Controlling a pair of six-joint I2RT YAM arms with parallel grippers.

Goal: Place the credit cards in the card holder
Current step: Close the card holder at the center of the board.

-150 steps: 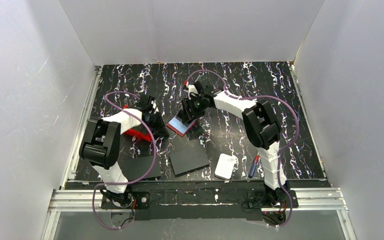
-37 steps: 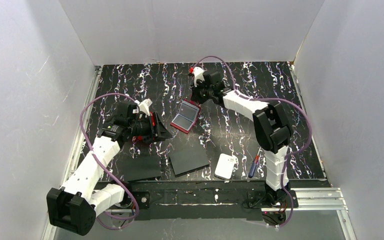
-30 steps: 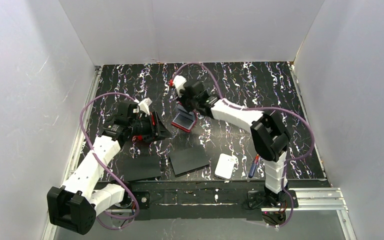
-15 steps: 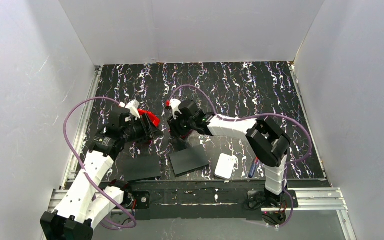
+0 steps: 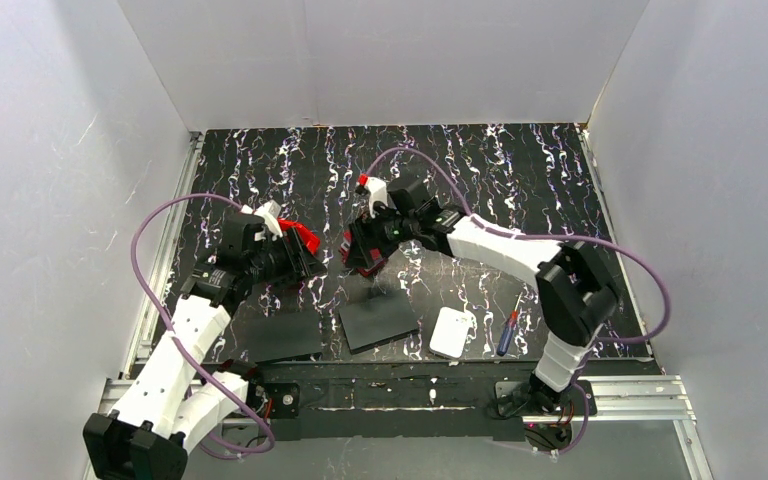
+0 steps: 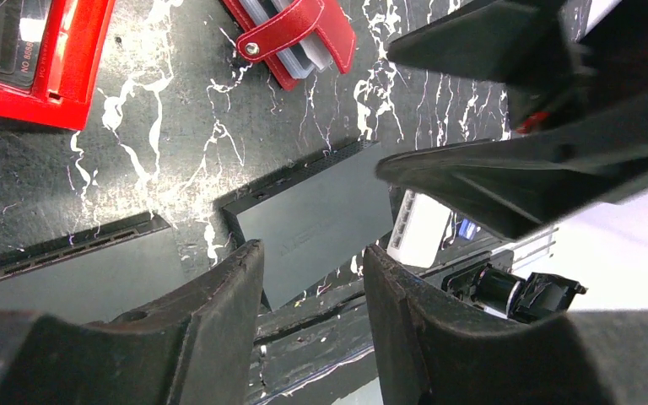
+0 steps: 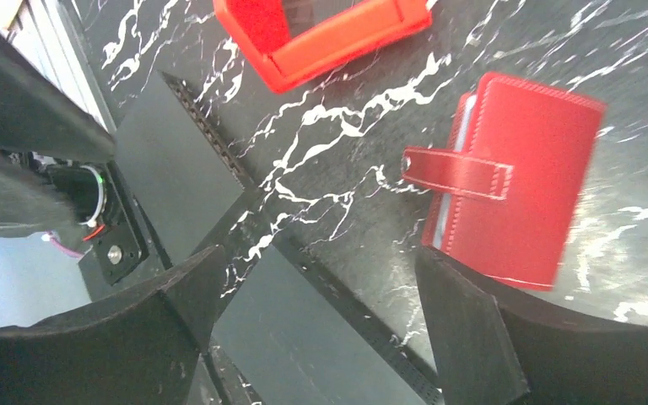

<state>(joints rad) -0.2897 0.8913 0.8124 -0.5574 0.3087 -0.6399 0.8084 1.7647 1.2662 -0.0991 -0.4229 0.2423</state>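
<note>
The dark red card holder (image 7: 519, 181) lies folded on the marbled table, its strap with a pale stud across the face. Pale edges of the credit cards (image 7: 440, 226) peek from its side. In the left wrist view the card holder (image 6: 291, 34) and those credit cards (image 6: 302, 57) sit at the top. My right gripper (image 7: 321, 283) hovers just over and beside the holder, open, with nothing between its fingers. My left gripper (image 6: 314, 257) stands to the left, jaws apart and empty. From above, the right gripper (image 5: 365, 242) covers most of the card holder (image 5: 357, 264).
A bright red open bin (image 5: 300, 236) stands by the left gripper (image 5: 303, 262). Two black flat sheets (image 5: 378, 320) (image 5: 282, 337) lie near the front edge. A white rounded pad (image 5: 452, 332) and a screwdriver (image 5: 507, 332) lie to their right. White walls enclose the table.
My right gripper went from shut to wide open and swung left and nearer. The card holder, lying open a second ago, now lies folded under it. The left arm shifted slightly.
</note>
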